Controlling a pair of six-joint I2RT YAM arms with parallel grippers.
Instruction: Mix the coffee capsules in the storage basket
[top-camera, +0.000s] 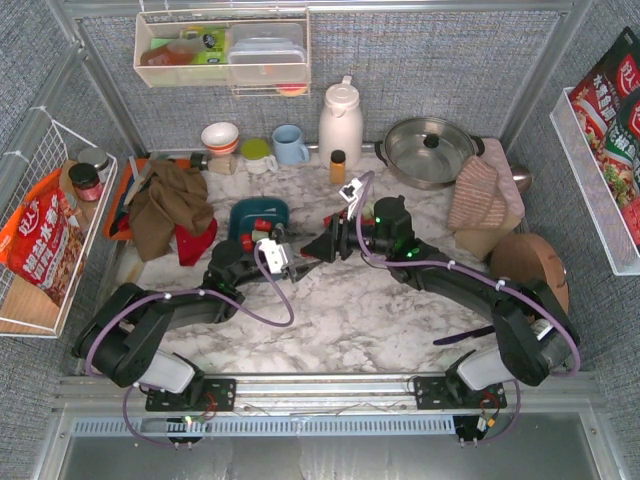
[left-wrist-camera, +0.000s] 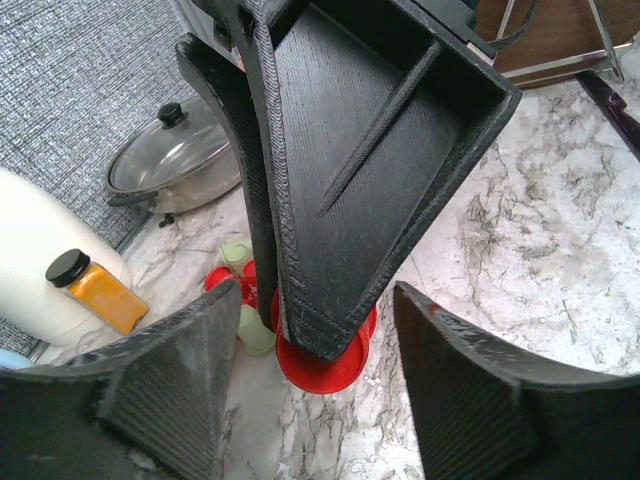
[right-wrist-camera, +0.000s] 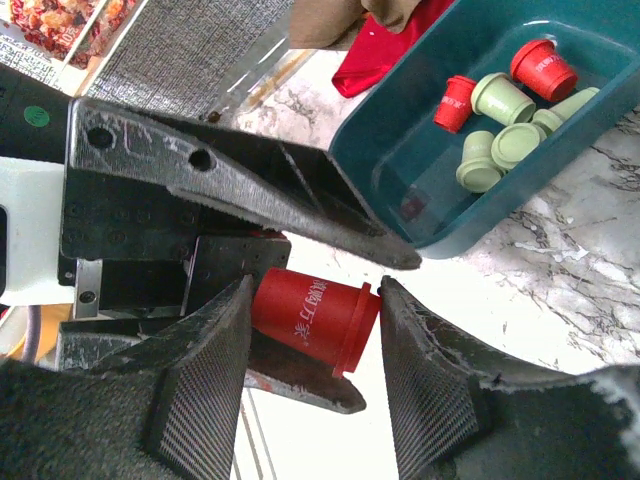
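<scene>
My right gripper (top-camera: 325, 245) (right-wrist-camera: 315, 290) is shut on a red coffee capsule (right-wrist-camera: 305, 310), gripping it end to end, base and rim, above the marble table. My left gripper (top-camera: 283, 255) (left-wrist-camera: 315, 300) is open and faces it, one finger on each side of the capsule without touching; the capsule's red disc (left-wrist-camera: 322, 368) shows under the right finger. The dark teal storage basket (top-camera: 258, 212) (right-wrist-camera: 400, 150) is just to the left, holding several capsules, red (right-wrist-camera: 540, 65) and mint green (right-wrist-camera: 505, 95). A few loose capsules (left-wrist-camera: 238, 290) lie on the table beyond.
Brown and red cloths (top-camera: 170, 205) lie left of the basket beside an orange tray (top-camera: 122, 195). At the back stand a white thermos (top-camera: 340, 120), an amber bottle (top-camera: 338, 165), a blue mug (top-camera: 290, 145) and a lidded pot (top-camera: 428, 150). A folded towel (top-camera: 485, 195) sits at the right.
</scene>
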